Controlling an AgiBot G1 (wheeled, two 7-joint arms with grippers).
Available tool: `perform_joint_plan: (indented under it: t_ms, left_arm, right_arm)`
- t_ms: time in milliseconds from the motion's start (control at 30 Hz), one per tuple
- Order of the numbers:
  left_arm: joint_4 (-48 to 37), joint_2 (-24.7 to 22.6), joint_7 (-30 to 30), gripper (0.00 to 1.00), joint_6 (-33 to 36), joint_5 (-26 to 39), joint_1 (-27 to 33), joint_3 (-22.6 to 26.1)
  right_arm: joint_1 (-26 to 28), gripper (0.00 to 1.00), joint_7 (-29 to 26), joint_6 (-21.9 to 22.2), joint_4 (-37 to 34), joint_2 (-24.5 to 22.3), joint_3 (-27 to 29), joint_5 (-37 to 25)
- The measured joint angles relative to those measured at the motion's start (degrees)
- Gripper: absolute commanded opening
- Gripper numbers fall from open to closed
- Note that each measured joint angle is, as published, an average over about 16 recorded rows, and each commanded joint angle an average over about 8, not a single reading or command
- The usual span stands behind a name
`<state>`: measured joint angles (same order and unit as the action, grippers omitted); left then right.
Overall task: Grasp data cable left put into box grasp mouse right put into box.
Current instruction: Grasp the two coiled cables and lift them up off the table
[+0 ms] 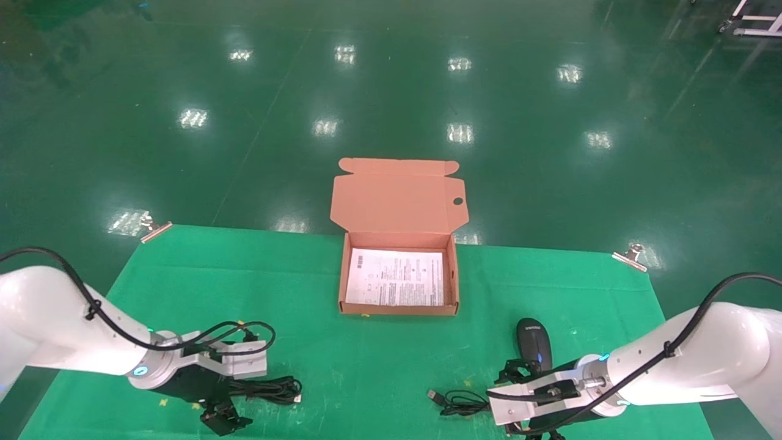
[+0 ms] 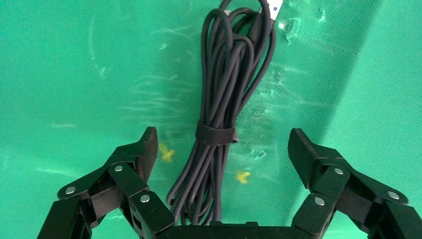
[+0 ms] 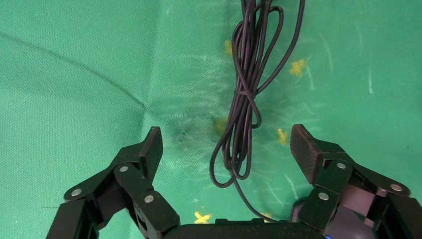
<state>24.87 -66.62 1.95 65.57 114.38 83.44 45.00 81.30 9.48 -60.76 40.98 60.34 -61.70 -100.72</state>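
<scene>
The box (image 1: 398, 276) sits on the green table cloth (image 1: 317, 366) toward the far middle, its hinged lid (image 1: 398, 195) standing up and back with tabs along the top edge; inside lies only a white printed sheet (image 1: 396, 278) covering the floor, with the brown walls bare around it; neither cable nor mouse is in it. The data cable (image 1: 272, 390) lies on the cloth at the near left, well apart from the box, a black coil bound by a band, its pale plug end (image 1: 297, 398) pointing toward the middle; the left wrist view shows the same coil (image 2: 219, 119) stretched lengthwise under the left gripper (image 2: 224, 149), whose jaws are spread wide on either side of it, the fingers (image 2: 144, 149) not touching the strands. The mouse (image 1: 534, 343) rests at the near right, closer to the box than its cord, blue light showing on its wheel; its thin USB cord (image 1: 461, 402) lies bunched beside it toward the middle, plug (image 1: 434, 396) outward. The right gripper (image 3: 226, 149) hangs over that cord bundle (image 3: 246, 99) with jaws released and wide, the fingers (image 3: 149, 149) clear of it; in the head view it (image 1: 519, 373) sits just beside the near end of the mouse.
</scene>
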Motion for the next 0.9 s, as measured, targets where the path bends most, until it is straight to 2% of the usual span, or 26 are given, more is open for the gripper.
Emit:
perform_joint_plan:
  t_ms: [900]
  left_arm:
    - [1.8,0.4,0.4,0.0,0.4,0.1,-0.2,-0.1]
  right_arm:
    - [0.1,0.0,-0.5,-0.5,1.3,-0.5,-0.1,-0.1]
